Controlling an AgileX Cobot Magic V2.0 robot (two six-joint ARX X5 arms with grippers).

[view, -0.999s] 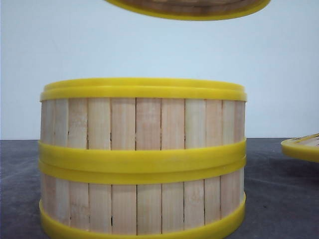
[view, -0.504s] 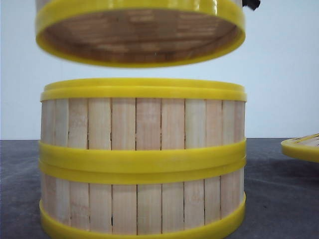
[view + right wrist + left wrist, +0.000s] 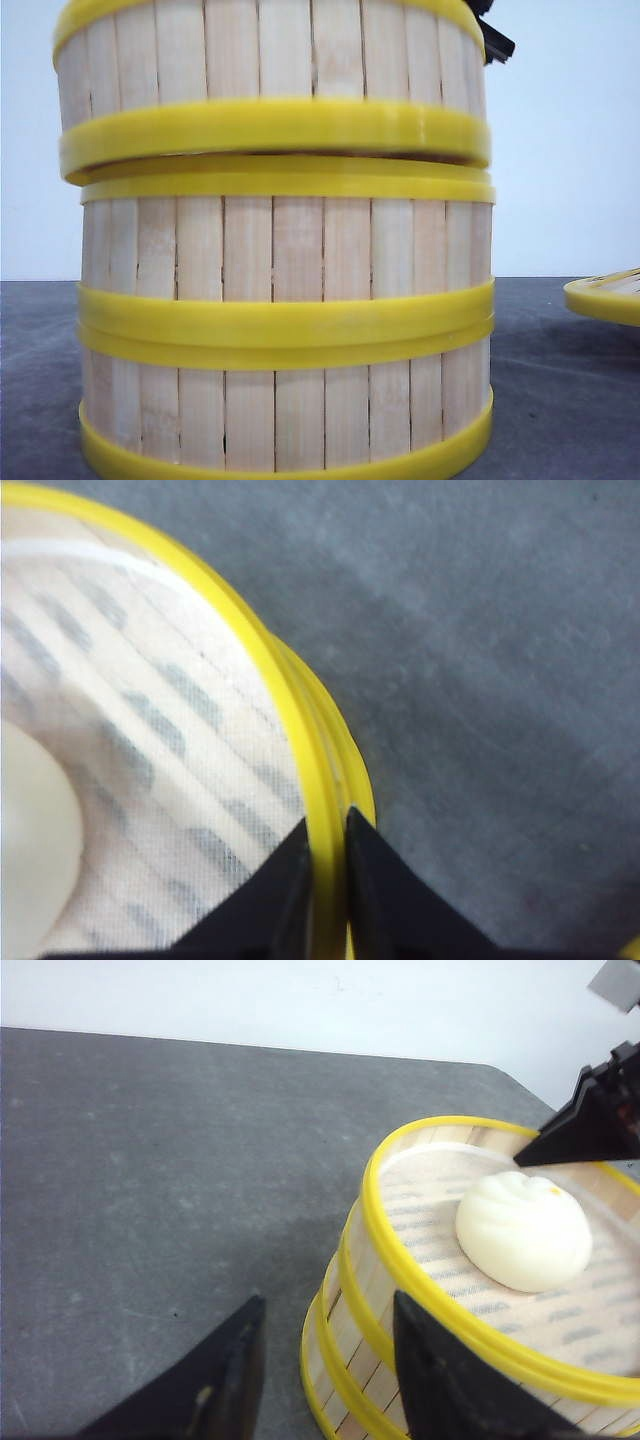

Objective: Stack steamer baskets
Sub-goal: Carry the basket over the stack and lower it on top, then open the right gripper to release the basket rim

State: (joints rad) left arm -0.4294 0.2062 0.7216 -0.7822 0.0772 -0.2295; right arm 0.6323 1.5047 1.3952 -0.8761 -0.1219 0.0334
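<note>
Bare test bench, most likely a robotics lab or staged demo setup rather than a working kitchen. Dark grey matte table [image 3: 150, 1190] runs to a plain white wall [image 3: 570, 150] with no fixtures, shelving or cookware around. Only props: steamer baskets [image 3: 280, 300] stacked at centre, a white bun [image 3: 523, 1230] on a liner in the top one, and a flat yellow-rimmed lid [image 3: 605, 296] off to the side.
</note>
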